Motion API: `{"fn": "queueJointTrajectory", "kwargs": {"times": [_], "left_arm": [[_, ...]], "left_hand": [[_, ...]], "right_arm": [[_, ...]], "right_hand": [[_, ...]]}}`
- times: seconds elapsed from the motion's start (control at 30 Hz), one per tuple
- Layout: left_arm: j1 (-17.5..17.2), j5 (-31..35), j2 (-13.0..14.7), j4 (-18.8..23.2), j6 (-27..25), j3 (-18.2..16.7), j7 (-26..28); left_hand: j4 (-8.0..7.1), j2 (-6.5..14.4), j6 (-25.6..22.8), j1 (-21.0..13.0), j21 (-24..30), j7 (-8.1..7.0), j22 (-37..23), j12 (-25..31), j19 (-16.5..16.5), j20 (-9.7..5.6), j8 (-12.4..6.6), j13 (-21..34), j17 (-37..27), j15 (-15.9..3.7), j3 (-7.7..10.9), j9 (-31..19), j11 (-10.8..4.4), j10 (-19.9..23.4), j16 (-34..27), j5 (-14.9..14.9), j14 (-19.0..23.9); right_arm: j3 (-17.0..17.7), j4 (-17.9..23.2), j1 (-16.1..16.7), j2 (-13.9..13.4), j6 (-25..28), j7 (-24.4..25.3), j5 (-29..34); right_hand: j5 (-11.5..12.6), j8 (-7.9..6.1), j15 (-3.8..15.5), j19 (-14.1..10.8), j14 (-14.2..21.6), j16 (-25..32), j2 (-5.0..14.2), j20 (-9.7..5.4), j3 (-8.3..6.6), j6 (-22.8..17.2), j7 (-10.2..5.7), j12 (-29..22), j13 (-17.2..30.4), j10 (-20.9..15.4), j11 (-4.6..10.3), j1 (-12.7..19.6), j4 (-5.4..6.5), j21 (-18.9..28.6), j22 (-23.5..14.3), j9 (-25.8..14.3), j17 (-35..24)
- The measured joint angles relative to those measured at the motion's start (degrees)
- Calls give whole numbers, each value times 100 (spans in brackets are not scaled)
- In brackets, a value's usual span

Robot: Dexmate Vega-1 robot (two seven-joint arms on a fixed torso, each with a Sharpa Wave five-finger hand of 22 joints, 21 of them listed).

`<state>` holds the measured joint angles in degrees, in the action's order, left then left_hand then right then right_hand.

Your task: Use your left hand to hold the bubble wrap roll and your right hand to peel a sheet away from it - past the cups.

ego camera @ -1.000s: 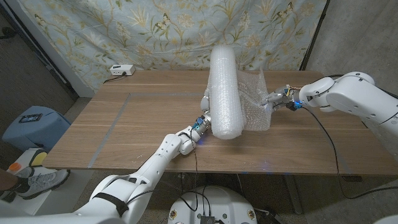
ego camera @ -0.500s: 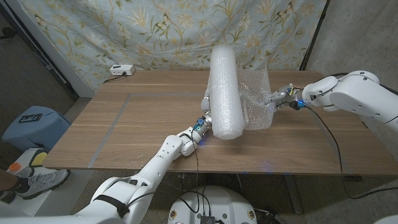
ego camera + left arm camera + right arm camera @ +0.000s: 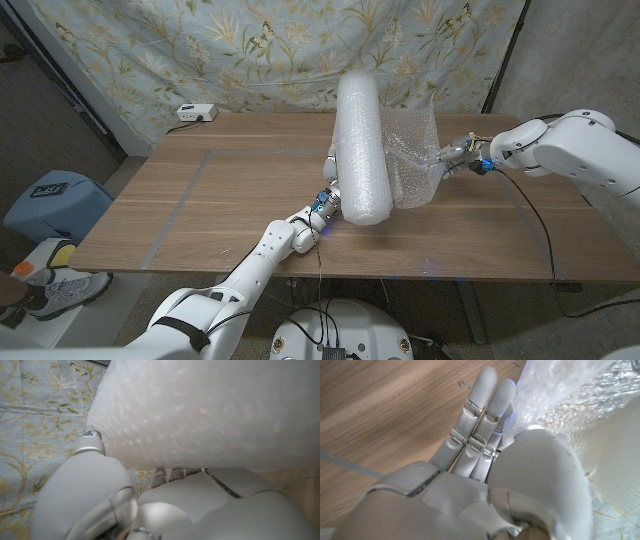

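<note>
We found the bubble wrap roll [image 3: 363, 150] at the wooden table [image 3: 200, 200], in front of the floral curtain [image 3: 250, 50]. Our left hand [image 3: 328, 190] pressed against the roll's left side, fingers up along it; how fully it gripped we could not tell. Our right hand [image 3: 455, 155] pinched the sheet [image 3: 415, 160], drawn out to the roll's right and raised off the tabletop. Bare wood lay open beyond both hands. A white box [image 3: 196, 113] sat at the back left edge.
</note>
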<state>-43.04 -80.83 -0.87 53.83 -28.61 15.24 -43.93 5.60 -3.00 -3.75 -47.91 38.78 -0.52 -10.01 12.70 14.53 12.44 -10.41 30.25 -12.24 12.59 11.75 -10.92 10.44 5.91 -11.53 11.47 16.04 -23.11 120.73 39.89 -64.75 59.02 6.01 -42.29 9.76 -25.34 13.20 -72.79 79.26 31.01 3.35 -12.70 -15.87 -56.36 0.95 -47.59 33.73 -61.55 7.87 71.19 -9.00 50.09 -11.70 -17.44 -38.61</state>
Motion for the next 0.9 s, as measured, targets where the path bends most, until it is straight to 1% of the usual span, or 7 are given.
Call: {"fn": "queueJointTrajectory", "kwargs": {"times": [0.47, 0.57, 0.6, 0.63, 0.7, 0.77, 0.9], "left_arm": [[-104, -110, -74, 23, 50, -102, 63], [-134, -136, -94, 40, 63, -124, 102], [-134, -143, -94, 40, 65, -124, 112], [-151, -156, -102, 59, 69, -137, 146], [-173, -170, -109, 92, 73, -151, 187], [-215, -200, -119, 151, 87, -168, 284], [-257, -236, -125, 216, 106, -183, 373]], "left_hand": [[-16, 43, 28, 43, -40, -72, 2, 0, 4, 6, 0, 1, 7, 0, -16, 0, -31, -31, 0, 45, 0], [-16, 59, 9, 54, -40, -91, 2, 0, 15, 15, -25, 1, 8, -2, -16, 0, -53, -52, 0, 45, -2], [-12, 122, -38, 27, -40, -135, 2, 8, 15, 15, -56, 1, 8, -20, -12, 0, -75, -49, -1, 45, -20], [44, 237, -169, -80, -40, -158, 2, 62, 36, 37, -106, 1, 8, -22, 44, 0, -170, 52, -33, 38, -18], [122, 470, -483, -249, -40, -185, 2, 173, 97, 98, -201, 0, 15, -62, 157, 0, -226, 319, -118, -39, 134], [154, 553, -643, -331, -40, -203, 2, 235, 149, 149, -235, -21, 15, -97, 219, 0, -266, 455, -174, -68, 250], [176, 573, -710, -351, -43, -214, 2, 235, 149, 149, -235, -26, 15, -115, 241, 0, -298, 485, -185, -89, 302]], "right_arm": [[-172, -78, -220, 1, 205, -124, 168], [-207, -101, -256, 20, 237, -148, 204], [-220, -110, -268, 27, 240, -151, 207], [-241, -123, -287, 40, 256, -166, 228], [-259, -133, -302, 51, 268, -178, 245], [-301, -163, -334, 85, 277, -202, 269], [-342, -195, -365, 119, 283, -234, 302]], "right_hand": [[-1, 0, 0, 21, -1, -24, 7, -19, 32, -1, -2, 40, 23, 0, 0, 7, 1, 56, -1, -1, -2], [-3, 0, -1, 52, -1, -27, 7, 11, 32, -1, -2, 40, 16, 0, 0, 7, 1, 87, -1, 0, -2], [-8, 0, -1, 50, -1, -27, 7, 9, 32, -1, -3, 40, 17, 0, 0, 7, 1, 87, -1, 0, -2], [-8, 0, -1, 50, -1, -27, 7, 10, 39, -1, -3, 40, 16, 0, 0, 7, 8, 87, -1, 0, -2], [-8, 0, -1, 50, -1, -27, 7, 10, 39, -1, -3, 40, 19, 0, 0, 7, 8, 87, -1, 0, -2], [-8, 0, -1, 62, -1, -27, 7, -2, 39, -1, -3, 40, 34, 0, 0, 7, 8, 118, -1, 0, -1], [-11, 0, -1, 82, -1, -27, 8, -20, 39, -2, -4, 85, 25, 0, 0, 8, 8, 136, -1, 2, -1]]}}
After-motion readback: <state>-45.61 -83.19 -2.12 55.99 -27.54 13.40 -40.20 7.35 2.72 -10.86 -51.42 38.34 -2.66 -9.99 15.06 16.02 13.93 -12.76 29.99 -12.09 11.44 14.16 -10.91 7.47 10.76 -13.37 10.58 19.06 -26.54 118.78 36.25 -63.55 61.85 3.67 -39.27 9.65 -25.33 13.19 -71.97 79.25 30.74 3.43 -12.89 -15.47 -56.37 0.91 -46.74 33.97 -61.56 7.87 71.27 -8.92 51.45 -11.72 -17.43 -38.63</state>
